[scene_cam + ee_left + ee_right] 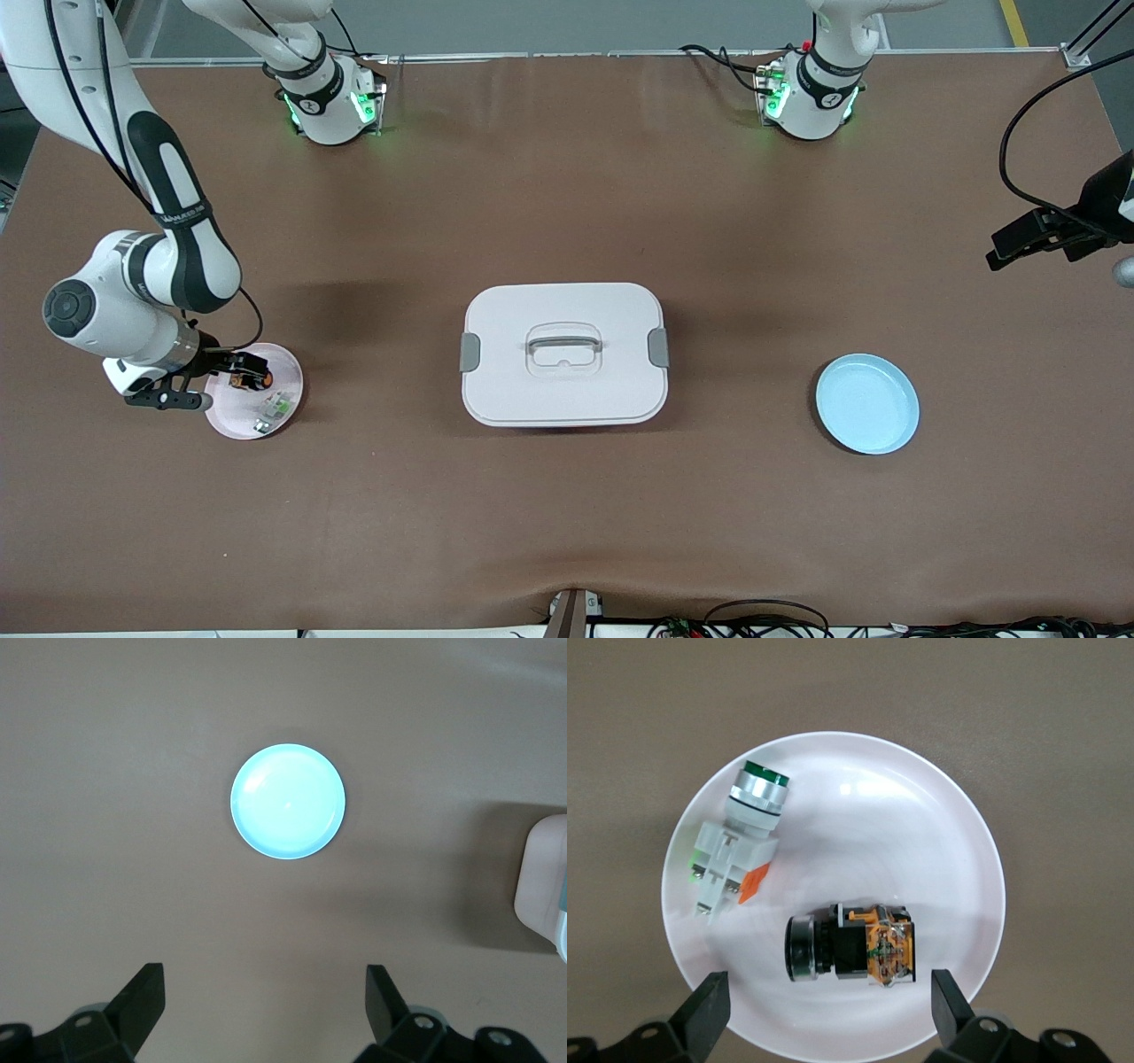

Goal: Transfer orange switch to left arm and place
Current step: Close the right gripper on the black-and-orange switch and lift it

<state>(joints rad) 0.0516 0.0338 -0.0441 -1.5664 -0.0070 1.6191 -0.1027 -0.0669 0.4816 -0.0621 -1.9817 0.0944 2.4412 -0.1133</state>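
Note:
The orange switch (251,379) (850,946), a small black cylinder with an orange end, lies on its side on a pale pink plate (292,368) (983,859) toward the right arm's end of the table. My right gripper (208,381) (828,1014) hovers open just over that plate. Its fingers stand wide to either side, close by the switch without touching it. The white box (564,354) with grey latches sits at mid-table. My left gripper (1019,244) (266,1005) hangs open and empty high over the left arm's end of the table.
A white-and-green component (279,406) (740,837) shares the pink plate, nearer the front camera than the switch. An empty light blue plate (866,403) (288,802) lies toward the left arm's end, beside the box (542,881). Brown table mat spreads between them.

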